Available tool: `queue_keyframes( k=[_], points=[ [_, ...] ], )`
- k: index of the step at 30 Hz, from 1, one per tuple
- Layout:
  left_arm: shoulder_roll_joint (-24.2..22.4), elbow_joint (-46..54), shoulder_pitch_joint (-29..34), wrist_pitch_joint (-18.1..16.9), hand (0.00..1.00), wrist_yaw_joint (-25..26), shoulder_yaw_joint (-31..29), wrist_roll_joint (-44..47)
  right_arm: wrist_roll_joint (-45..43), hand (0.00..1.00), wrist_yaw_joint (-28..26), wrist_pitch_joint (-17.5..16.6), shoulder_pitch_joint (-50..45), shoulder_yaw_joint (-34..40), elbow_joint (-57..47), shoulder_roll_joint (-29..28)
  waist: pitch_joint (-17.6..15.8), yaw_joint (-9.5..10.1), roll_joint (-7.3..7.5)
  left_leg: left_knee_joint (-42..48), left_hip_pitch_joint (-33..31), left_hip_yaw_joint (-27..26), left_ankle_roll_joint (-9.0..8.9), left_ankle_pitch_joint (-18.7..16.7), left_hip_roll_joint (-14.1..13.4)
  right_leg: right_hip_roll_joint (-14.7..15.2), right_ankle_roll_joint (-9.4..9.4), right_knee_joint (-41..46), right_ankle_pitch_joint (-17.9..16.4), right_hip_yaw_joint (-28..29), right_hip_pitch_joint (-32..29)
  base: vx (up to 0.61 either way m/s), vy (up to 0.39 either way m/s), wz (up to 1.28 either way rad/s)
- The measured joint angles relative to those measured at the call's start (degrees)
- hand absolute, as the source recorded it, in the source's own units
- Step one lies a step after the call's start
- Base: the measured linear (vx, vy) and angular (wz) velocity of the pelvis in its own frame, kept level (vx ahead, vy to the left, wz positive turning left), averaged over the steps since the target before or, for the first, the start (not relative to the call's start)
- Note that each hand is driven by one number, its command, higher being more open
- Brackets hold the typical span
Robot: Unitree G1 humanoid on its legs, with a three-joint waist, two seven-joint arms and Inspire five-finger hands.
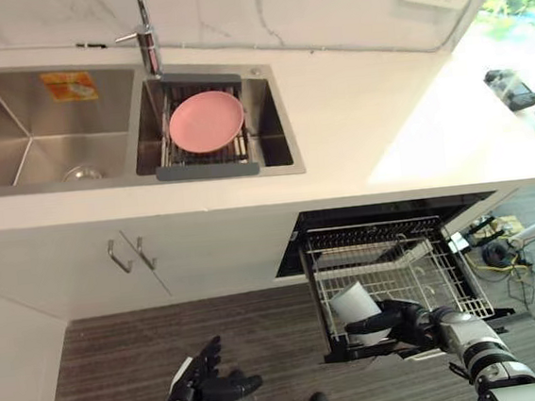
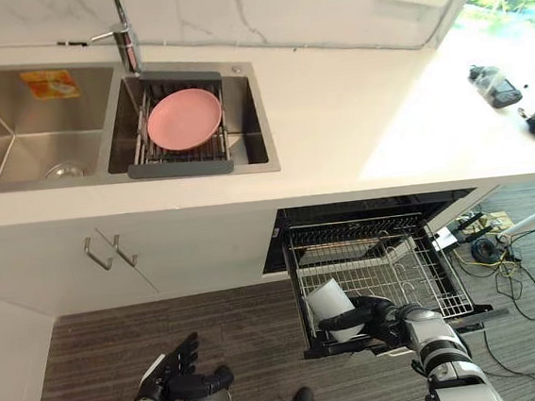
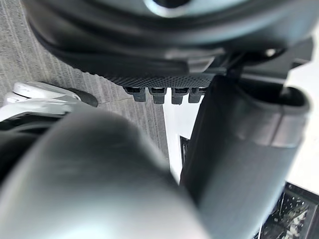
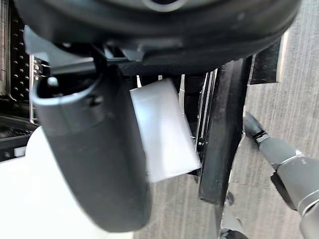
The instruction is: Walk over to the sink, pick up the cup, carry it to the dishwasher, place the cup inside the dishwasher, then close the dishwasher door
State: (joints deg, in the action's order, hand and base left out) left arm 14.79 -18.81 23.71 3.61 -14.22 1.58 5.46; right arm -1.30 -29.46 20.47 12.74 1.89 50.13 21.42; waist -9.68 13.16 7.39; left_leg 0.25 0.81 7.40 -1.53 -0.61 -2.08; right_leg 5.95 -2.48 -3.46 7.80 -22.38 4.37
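Observation:
A white cup point(image 1: 353, 301) is tilted over the front left corner of the pulled-out wire rack point(image 1: 425, 261) of the open dishwasher. My right hand point(image 1: 407, 320) is shut on the cup, with the thumb across its lower side. In the right wrist view the cup point(image 4: 162, 129) shows pale beside the dark thumb point(image 4: 94, 149), next to the rack's dark front edge. I cannot tell whether the cup rests on the wires. My left hand point(image 1: 204, 377) hangs low over the floor to the left, open and holding nothing.
A double sink point(image 1: 42, 127) is set in the white counter, with a pink plate point(image 1: 206, 121) on a drain rack in its right basin and a faucet point(image 1: 148, 41) behind. Cabinet handles point(image 1: 121, 255) sit left of the dishwasher. Cables point(image 1: 510, 258) lie on the floor at right.

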Motion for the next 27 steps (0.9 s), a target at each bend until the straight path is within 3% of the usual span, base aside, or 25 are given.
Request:
queue_keyframes(
  k=[9,14,17,20,27],
  points=[
    [-0.23,-3.28,0.03,-2.09,1.00,2.18,-0.12,-0.94,-4.33,0.00,14.12,-2.29,-0.85,-0.25,-0.04,-0.83,1.13,-0.15,-0.43,-0.25,0.06,0.64,-1.11,1.17,0.58,0.65,-1.00,1.93,-4.22,0.33,-0.28,-0.05,-0.026,0.04],
    [-0.76,-3.87,-1.18,-3.03,1.00,3.26,-1.39,-0.75,-8.89,0.00,19.54,-2.14,7.37,-0.62,4.09,0.33,-0.83,0.42,-1.47,0.07,-4.95,1.78,-2.19,3.08,-0.43,-0.24,-0.95,2.29,-5.42,-0.03,-4.81,-0.07,-0.055,0.10],
    [-0.82,-3.86,-2.97,-3.91,1.00,3.90,-1.71,0.29,-11.10,0.00,21.48,-2.17,11.99,-0.47,5.25,0.37,-3.36,1.97,-2.07,1.04,-6.79,2.68,-2.45,3.46,-0.29,-0.08,-1.48,1.65,-3.72,-0.64,-5.79,-0.01,-0.016,0.15],
    [-1.07,-3.85,-3.96,-4.14,1.00,5.06,-3.48,0.43,-12.23,0.00,22.41,-2.56,14.90,0.20,5.25,1.82,-4.95,3.33,-2.22,1.69,-8.66,3.52,-1.97,3.69,0.13,-0.05,-0.71,0.26,-2.30,-1.71,-6.26,0.05,-0.019,0.19],
    [-1.45,-3.77,-6.07,-4.47,1.00,6.39,-5.36,1.94,-13.23,0.00,21.70,-3.28,18.83,0.60,3.36,2.35,-8.11,4.46,-2.50,4.39,-11.19,4.02,-1.64,1.71,0.38,0.04,-0.74,0.15,-2.33,-3.05,-6.82,0.03,-0.001,0.05]
  ],
)
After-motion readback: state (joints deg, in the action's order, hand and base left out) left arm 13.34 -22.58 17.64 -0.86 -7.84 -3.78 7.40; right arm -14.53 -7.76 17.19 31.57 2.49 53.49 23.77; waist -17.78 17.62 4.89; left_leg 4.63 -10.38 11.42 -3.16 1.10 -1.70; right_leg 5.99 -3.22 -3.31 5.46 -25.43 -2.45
